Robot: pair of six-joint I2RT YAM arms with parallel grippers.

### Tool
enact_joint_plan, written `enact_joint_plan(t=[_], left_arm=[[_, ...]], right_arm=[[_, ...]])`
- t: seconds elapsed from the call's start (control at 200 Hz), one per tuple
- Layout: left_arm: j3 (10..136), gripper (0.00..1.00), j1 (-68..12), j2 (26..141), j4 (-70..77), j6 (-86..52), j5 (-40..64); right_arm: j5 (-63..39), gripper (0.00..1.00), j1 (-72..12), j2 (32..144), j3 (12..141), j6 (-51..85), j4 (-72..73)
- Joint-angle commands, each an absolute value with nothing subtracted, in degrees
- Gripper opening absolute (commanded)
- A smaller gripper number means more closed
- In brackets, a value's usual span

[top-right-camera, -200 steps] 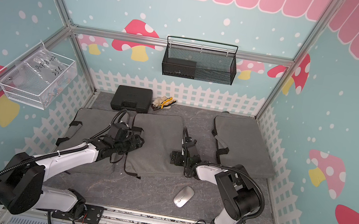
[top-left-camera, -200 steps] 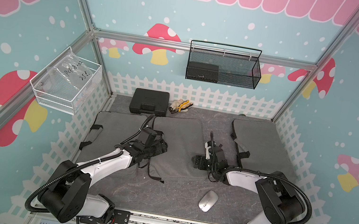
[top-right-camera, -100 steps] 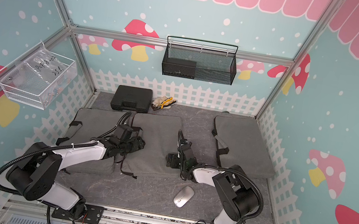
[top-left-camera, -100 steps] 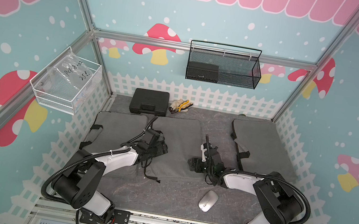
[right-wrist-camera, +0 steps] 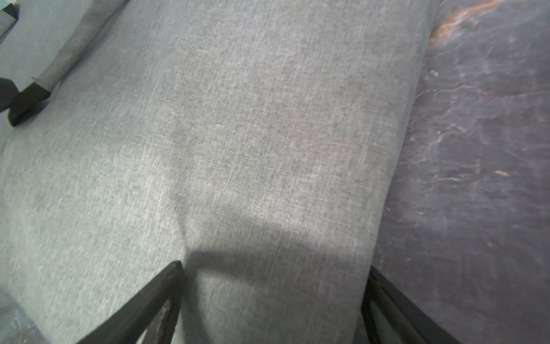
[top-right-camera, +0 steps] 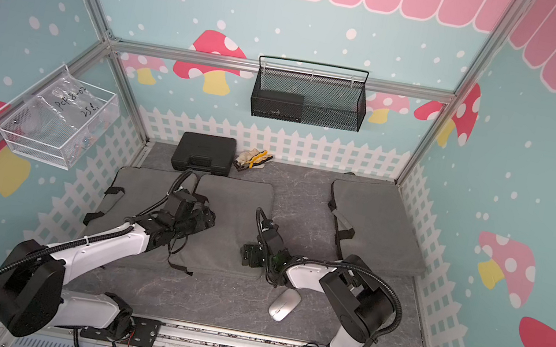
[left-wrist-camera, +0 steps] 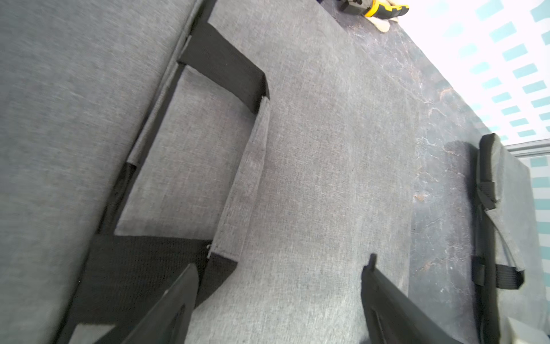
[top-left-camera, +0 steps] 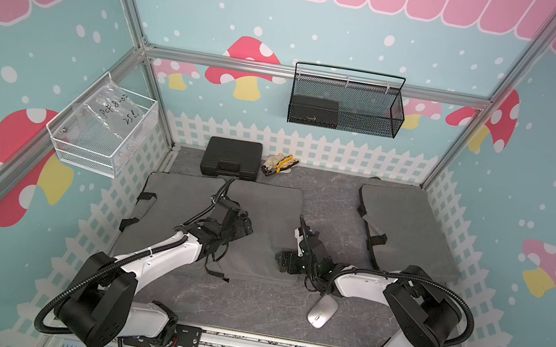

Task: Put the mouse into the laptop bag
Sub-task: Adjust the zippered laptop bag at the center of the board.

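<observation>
Mouse (top-left-camera: 322,310) on mat (top-left-camera: 245,306) beside right arm (top-left-camera: 360,287); left hand (left-wrist-camera: 281,263), right hand (right-wrist-camera: 275,266) wide, empty over laptop bag (top-left-camera: 269,215); case (top-left-camera: 231,158) behind.

Handwriting on the clear plastic bag (top-left-camera: 107,113) in the white basket (top-left-camera: 78,155) reads roughly "PCT8-02 25".

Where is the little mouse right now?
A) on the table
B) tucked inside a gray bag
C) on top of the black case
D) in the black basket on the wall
A: the mouse lies out in the open on the table, near the front edge, with nothing holding it.
</observation>
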State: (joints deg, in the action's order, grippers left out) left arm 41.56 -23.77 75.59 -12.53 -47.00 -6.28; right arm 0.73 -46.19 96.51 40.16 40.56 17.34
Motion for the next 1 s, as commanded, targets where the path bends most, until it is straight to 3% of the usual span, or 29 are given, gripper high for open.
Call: enact_joint_plan(t=[0.0,0.255,0.485,0.63,0.765,0.996], left_arm=[[44.0,0.89,-23.9,73.6,-17.3,-45.2,-8.9],[44.8,0.95,-24.1,61.9,-20.8,-44.9,-13.2],[47.9,0.98,-25.8,58.5,-21.7,-43.3,-5.7],[51.0,0.99,-34.8,61.2,-19.6,-42.6,-9.9],[49.7,0.99,-42.7,65.4,-8.6,-44.5,-9.5],[57.9,0.98,-52.3,80.9,-2.2,-47.0,-10.1]], right_arm=[[1.4,0.94,-47.2,93.6,38.0,40.3,11.6],[9.1,0.99,-43.9,77.2,34.2,39.8,4.3],[9.2,1.0,-30.7,56.1,26.8,38.7,-1.8],[11.0,1.0,-24.0,49.9,25.9,37.1,-6.0],[9.3,1.0,-16.6,48.6,24.3,36.0,-5.7],[3.4,1.0,-1.6,48.5,21.9,35.4,-3.3]])
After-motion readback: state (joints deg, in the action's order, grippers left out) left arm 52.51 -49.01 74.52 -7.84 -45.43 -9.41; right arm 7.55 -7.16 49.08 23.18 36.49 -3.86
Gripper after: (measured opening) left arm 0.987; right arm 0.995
